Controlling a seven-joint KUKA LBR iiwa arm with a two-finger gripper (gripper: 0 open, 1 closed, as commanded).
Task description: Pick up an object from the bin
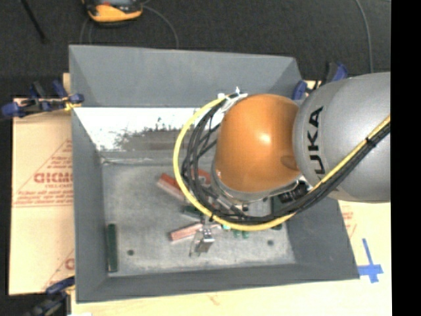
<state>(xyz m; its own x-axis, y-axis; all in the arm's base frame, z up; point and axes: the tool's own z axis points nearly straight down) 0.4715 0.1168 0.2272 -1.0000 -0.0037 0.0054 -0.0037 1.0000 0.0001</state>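
Observation:
My gripper (pixel 203 240) reaches down below the orange cover to the bin floor, near the front middle. A small reddish-brown bar (pixel 183 232) lies flat just to its left, with its right end touching or nearly touching the gripper. I cannot see whether the gripper holds the bar. A dark green piece (pixel 191 210) lies just behind the gripper, partly under the cables. A pink-red flat stick (pixel 170 184) lies further back, running under the cover.
A dark green stick (pixel 112 247) lies upright along the bin's left wall near the front corner. Small green bits (pixel 241 233) lie under the cables to the gripper's right. The arm and its orange cover hide the bin's right half.

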